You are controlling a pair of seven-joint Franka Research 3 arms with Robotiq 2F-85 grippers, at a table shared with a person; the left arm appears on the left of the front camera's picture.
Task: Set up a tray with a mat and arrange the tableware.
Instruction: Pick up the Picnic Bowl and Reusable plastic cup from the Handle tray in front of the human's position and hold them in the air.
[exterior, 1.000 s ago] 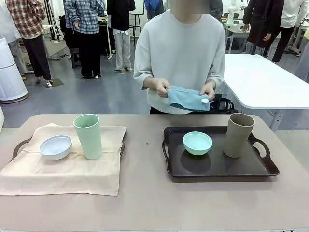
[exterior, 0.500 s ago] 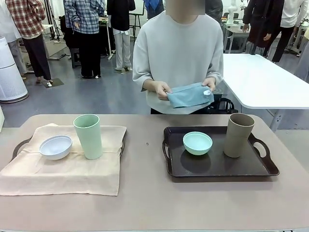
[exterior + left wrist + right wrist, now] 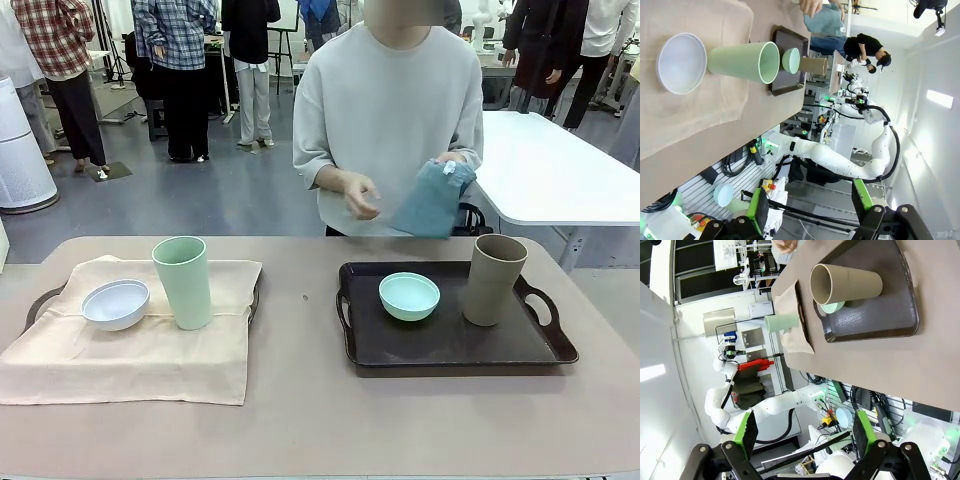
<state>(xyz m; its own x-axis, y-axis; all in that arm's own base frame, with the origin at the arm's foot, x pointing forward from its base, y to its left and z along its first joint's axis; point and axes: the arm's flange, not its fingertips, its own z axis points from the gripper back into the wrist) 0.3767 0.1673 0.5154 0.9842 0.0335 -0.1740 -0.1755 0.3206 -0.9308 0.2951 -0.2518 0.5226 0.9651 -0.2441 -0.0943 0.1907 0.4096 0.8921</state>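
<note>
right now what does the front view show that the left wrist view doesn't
Front view: the person's pale sweater head-on, the whole cream mat, and both handles of the dark tray. Left wrist view: the left gripper, open, and a white robot arm beyond the table edge. Shared: the white bowl and pale-green tumbler on the mat, the mint-green bowl and tan tumbler on the tray, and the blue cloth the person holds.

The person (image 3: 390,110) wears a pale grey sweatshirt with wide sleeves (image 3: 315,150). The left end effector (image 3: 809,185) and right end effector (image 3: 805,412) are black with green pads (image 3: 757,210). The right arm (image 3: 835,161) is glossy white and rounded.
</note>
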